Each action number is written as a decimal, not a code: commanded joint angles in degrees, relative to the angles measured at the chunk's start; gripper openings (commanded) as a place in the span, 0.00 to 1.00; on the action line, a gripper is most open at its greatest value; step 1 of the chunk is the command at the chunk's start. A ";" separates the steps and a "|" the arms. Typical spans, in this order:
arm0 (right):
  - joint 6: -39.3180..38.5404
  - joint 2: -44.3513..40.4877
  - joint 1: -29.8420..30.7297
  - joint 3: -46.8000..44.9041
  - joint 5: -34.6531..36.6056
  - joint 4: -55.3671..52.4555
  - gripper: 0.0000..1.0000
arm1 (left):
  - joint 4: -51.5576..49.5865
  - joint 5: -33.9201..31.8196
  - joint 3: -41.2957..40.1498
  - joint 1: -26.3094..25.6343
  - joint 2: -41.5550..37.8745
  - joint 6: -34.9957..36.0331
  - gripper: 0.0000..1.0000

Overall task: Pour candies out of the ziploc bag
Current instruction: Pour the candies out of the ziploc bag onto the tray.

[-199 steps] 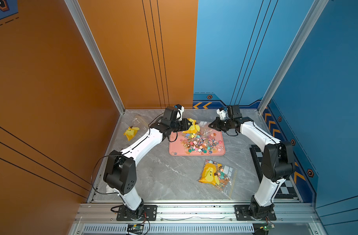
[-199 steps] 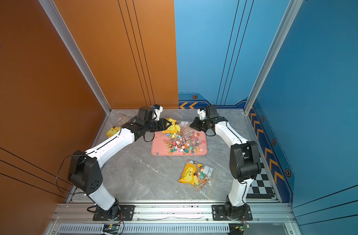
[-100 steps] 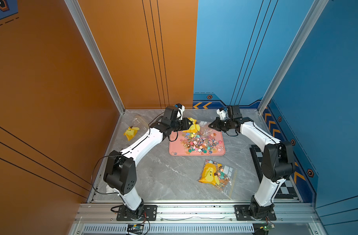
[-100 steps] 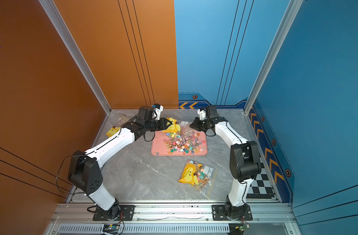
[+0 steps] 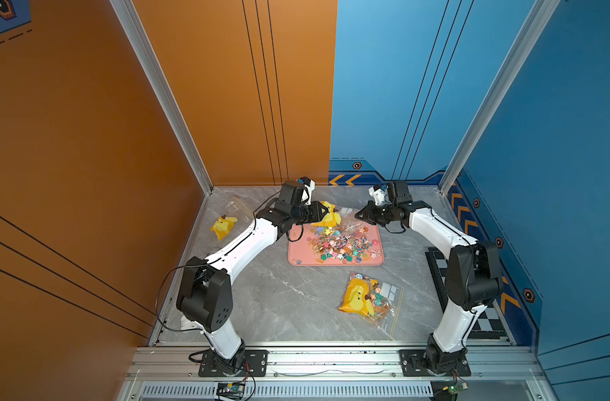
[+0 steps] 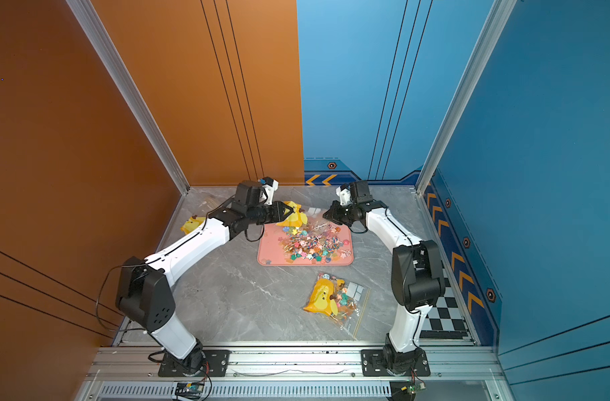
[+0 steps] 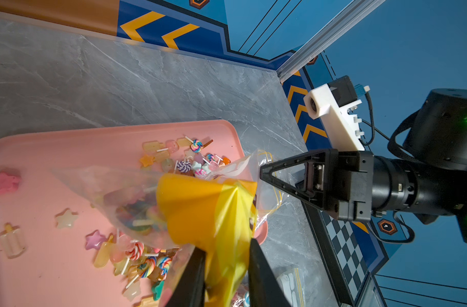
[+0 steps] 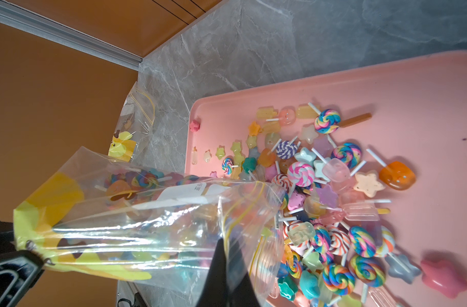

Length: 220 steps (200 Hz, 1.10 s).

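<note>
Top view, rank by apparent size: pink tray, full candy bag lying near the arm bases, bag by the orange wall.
1. pink tray
2. full candy bag
3. bag by the orange wall; its clear part barely shows, so the gap to second place is unsure.

The clear, yellow-printed ziploc bag [image 5: 331, 218] tilts mouth-down over the pink tray's [image 5: 295, 248] twelve-o'clock side, some multicoloured candies [image 5: 341, 243] inside, most heaped mid-tray.

Three ziploc bags [image 5: 361, 300], one pink tray [image 5: 294, 247], and uncountably many candies [image 5: 341, 243].
</note>
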 commanded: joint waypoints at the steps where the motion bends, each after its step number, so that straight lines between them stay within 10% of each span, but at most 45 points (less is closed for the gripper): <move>1: -0.01 -1.37 -0.72 -1.06 2.37 -0.21 0.00 | 3.55 -1.27 1.58 0.22 -2.17 1.18 0.00; 220: -0.09 -1.23 -0.67 -0.45 2.49 -0.12 0.00 | 4.15 -1.40 0.51 0.53 -2.75 1.12 0.00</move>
